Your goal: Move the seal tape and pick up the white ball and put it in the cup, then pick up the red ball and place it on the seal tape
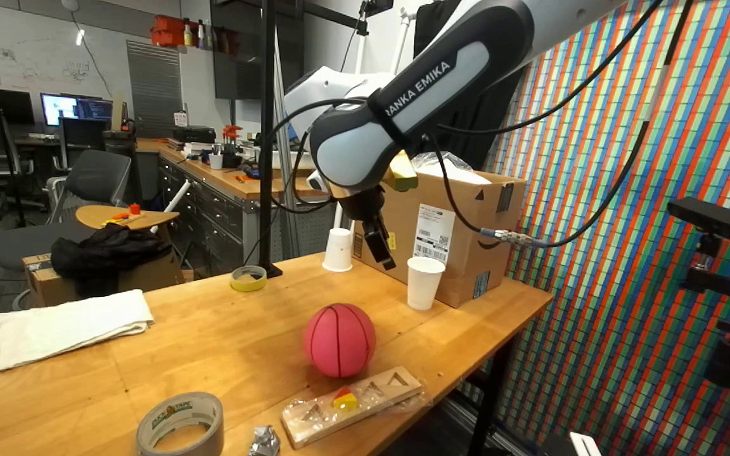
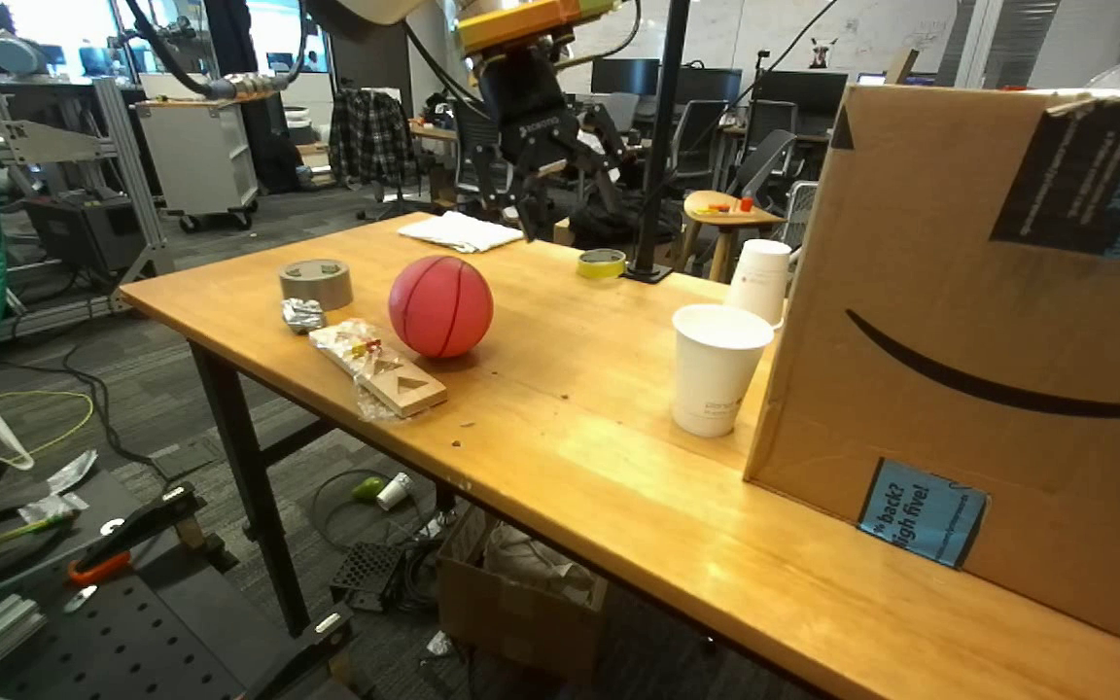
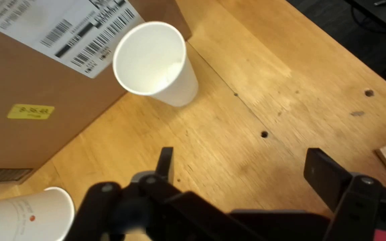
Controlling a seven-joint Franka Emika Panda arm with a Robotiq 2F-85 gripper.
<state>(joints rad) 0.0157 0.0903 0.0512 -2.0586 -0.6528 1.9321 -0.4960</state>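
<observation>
The grey-olive seal tape (image 1: 173, 413) lies flat on the table, also in an exterior view as the seal tape (image 2: 317, 286). Beside the wooden board rests the red ball (image 1: 339, 340); the red ball (image 3: 382, 235) only peeks in at the wrist view's bottom right. An upright white cup (image 3: 152, 58) stands against the carton, seen as the cup (image 2: 718, 369) from outside. I make out no white ball; a bright patch inside the cup cannot be told apart from light. My gripper (image 3: 238, 154) hangs above the table near the cup, open, with only bare wood between its fingers.
A large cardboard box (image 1: 466, 228) stands behind the cup. An upside-down white cup (image 2: 760, 277) is beside it. A yellow tape roll (image 1: 248, 278), a black pole (image 1: 268, 139), a folded cloth (image 1: 70, 326), crumpled foil (image 1: 265, 440) and a wooden board (image 2: 378, 369) are also there.
</observation>
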